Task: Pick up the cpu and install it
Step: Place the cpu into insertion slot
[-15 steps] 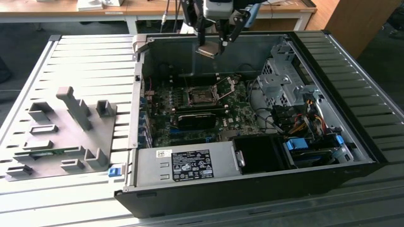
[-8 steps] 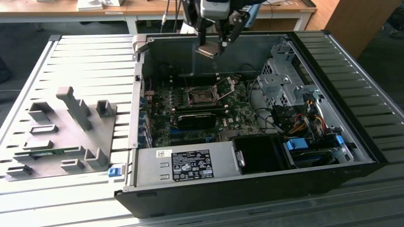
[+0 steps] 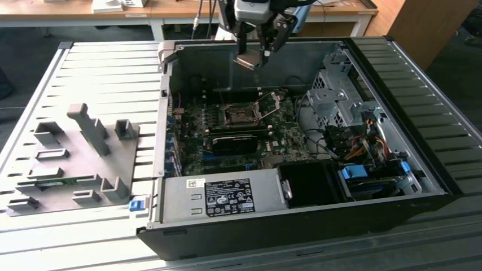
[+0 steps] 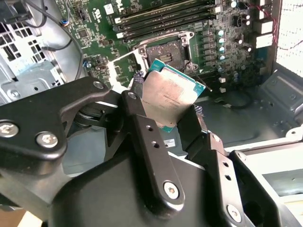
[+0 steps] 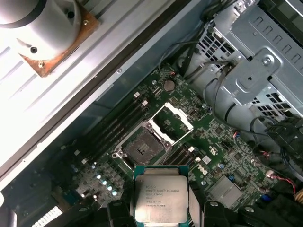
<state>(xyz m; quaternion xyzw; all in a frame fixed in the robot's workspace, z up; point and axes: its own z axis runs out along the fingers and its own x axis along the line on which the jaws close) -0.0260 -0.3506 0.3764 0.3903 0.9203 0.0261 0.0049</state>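
We hold the cpu (image 4: 171, 94) tilted, clamped in the pincer (image 3: 254, 55) high over the open case (image 3: 301, 240): pick done, install in hand. The bare socket (image 5: 142, 150) lies well below the pincer, its frame (image 5: 173, 118) flipped open. Seating, we judge, calls for levelling the cpu and squaring it to that socket.

1. We record the tool (image 4: 168, 106) as matte black linkage bars with rounded ends.
2. Silver screws (image 4: 47, 139) sit at its joints; one finger (image 4: 140, 120) bears small drilled holes.
3. In the exterior view, we note a silvery-grey wrist body (image 3: 251, 10) above dark fingers.
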